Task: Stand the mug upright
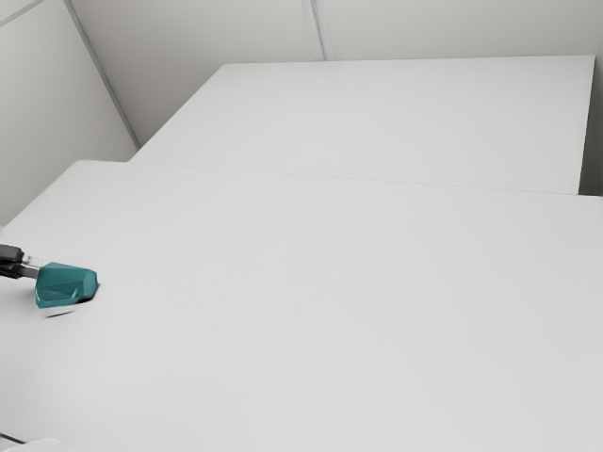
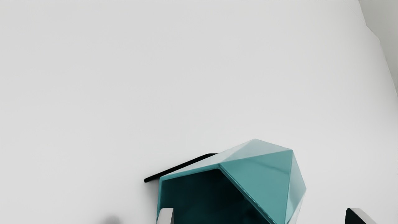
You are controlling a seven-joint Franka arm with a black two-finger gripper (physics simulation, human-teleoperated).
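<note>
- The teal mug [image 1: 65,284] is seen tipped over at the left of the exterior view, its dark mouth turned toward the gripper [image 1: 28,270].
- The fingers are spread wide, and nothing is gripped; one fingertip [image 2: 165,217] is seen across the mouth, the other [image 2: 357,217] apart from the mug.
- A thin black strip [image 2: 177,168] is spotted beside the mug, on the white worktop [image 1: 330,311].
- At the exterior view's lower left corner, a white shape [image 1: 40,445] is partly shown.

Blocky black hand [image 1: 10,261]; pale grey, round-cornered fingertips [image 2: 166,216], one partly black.
</note>
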